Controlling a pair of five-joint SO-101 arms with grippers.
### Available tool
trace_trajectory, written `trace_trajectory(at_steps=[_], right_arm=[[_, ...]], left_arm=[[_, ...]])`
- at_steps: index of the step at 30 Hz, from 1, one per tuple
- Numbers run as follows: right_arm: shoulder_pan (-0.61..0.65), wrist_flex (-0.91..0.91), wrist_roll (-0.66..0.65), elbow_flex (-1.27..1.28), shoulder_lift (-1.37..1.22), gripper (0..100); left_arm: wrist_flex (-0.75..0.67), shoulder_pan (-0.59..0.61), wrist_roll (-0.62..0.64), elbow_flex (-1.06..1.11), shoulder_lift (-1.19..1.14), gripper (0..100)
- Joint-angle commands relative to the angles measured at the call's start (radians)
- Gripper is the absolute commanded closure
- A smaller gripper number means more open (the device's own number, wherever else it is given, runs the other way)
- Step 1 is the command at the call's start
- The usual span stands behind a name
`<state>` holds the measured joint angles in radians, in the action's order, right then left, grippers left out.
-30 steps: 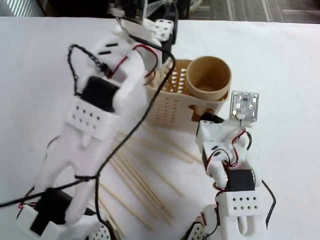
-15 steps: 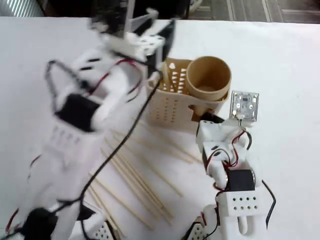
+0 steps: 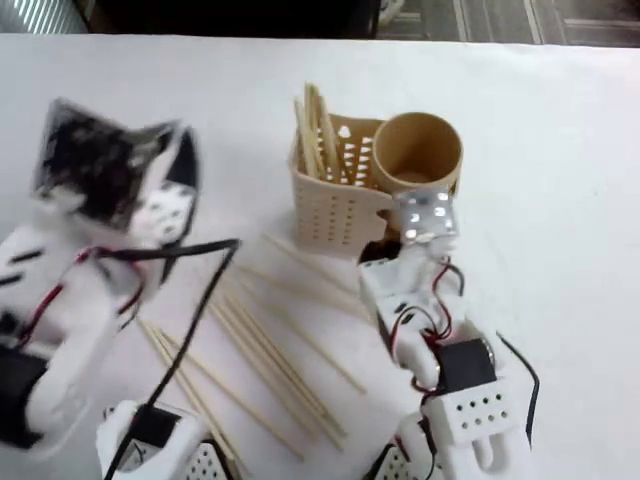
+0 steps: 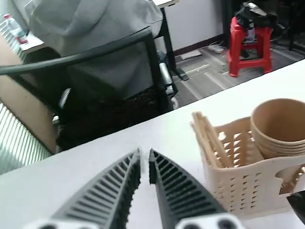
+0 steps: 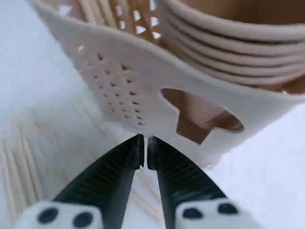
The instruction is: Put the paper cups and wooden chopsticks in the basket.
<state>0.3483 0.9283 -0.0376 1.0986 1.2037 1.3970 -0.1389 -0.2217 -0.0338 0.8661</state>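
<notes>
We see our right claw (image 5: 145, 151) pressed together, its tip just beside the basket (image 5: 119, 81), which holds the paper cups (image 5: 228, 43). Our left claw (image 4: 144, 167), also together, hangs well apart from the basket. Loose chopsticks (image 3: 270, 355) lie on the counter (image 3: 560, 150).
</notes>
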Motion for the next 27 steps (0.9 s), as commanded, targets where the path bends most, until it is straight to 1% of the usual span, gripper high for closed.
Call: trace_trajectory(at_steps=[1,4,7,11,14,18,22,26,27], right_arm=[[0.114,0.117,-0.044,-0.146,0.015,96.8],[0.229,0.199,-0.055,-0.233,-0.047,96.7],[0.329,0.239,-0.057,-0.296,-0.209,96.7],[0.452,0.249,-0.084,-0.379,-0.456,96.7],[0.501,0.249,-0.083,-0.439,-0.616,94.3],[0.535,0.246,-0.074,-0.496,-0.796,84.6],[0.578,0.24,-0.074,-0.574,-0.96,84.4],[0.607,0.225,-0.069,-0.651,-1.107,84.4],[0.607,0.214,-0.049,-0.664,-1.139,84.4]], left_arm=[[0.049,0.147,-0.008,0.051,0.051,95],[0.043,0.262,-0.008,0.193,0.104,95],[-0.006,0.351,-0.006,0.368,0.176,95],[-0.126,0.444,-0.006,0.612,0.305,95],[-0.221,0.504,-0.006,0.79,0.403,95],[-0.315,0.549,-0.005,0.979,0.507,95],[-0.354,0.553,0.063,1.088,0.581,95],[-0.348,0.553,0.071,1.12,0.63,95],[-0.348,0.553,0.071,1.129,0.638,95]])
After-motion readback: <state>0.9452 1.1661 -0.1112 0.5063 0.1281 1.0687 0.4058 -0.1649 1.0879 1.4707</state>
